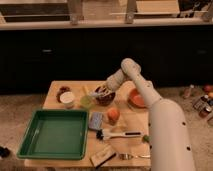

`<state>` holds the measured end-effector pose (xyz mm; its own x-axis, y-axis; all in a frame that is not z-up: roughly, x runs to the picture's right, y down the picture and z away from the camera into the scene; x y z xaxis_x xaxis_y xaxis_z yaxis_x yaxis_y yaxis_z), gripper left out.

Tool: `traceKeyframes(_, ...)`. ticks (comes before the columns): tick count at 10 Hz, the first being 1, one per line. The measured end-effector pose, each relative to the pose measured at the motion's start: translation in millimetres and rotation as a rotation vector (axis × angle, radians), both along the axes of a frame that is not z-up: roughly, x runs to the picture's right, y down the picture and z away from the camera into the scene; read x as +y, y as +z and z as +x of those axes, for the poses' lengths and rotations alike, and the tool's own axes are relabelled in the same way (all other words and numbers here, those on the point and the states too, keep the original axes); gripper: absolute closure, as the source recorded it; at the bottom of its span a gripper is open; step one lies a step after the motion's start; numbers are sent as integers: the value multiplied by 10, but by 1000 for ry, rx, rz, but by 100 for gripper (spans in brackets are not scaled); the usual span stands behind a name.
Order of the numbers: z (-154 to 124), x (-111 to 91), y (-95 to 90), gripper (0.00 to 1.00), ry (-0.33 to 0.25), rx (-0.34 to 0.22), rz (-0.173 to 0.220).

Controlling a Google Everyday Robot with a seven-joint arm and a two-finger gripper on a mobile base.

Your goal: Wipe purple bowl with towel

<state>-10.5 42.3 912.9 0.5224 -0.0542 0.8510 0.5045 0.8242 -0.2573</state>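
A white robot arm (146, 96) reaches across a wooden bench (54, 87) and sets its claw (101, 92) down at the mouth of the purple bowl (107, 99), which stands near the middle of the bench's back edge, between a small green cup (86, 102) and an orange bowl (136, 98).

A pale scrap at the claw's tip looks like the towel (96, 93), low over the bowl's left rim. Whether the claw is spread or pressed together on it I cannot tell from where I stand. Judging by the pose, the wiping is under way rather than finished: the cloth has reached the bowl, but nothing shows how much of the inside is done. Lifting clear remains.

Around it is a mixed spread of kitchen things:

- **Purple bowl:** dark, round and deep, probably smooth plastic or glazed ware.
- **Orange bowl:** wider and shallower, with a glossy look.
- **White cup (66, 98):** squat and matte, at the left.
- **Green tray (52, 134):** rectangular, with a raised rim, filling the near left corner.
- **Blue sponge (96, 121):** soft-edged and blocky, touching or just beside a round orange fruit (113, 115).
- **Brush (116, 134):** dark-bristled, lying flat nearer the front.

The bench top itself is light, plain wood — bare grain between the objects.
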Motion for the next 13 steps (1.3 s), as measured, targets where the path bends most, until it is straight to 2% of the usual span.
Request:
traceKeyframes(2,71,56,-28,100,1,23,-16)
traceKeyframes(7,442,-7,9,100,23,117,-11)
traceKeyframes(10,497,-125,157,100,24,140,-1)
traceKeyframes(13,439,-225,345,100,6,135,-2)
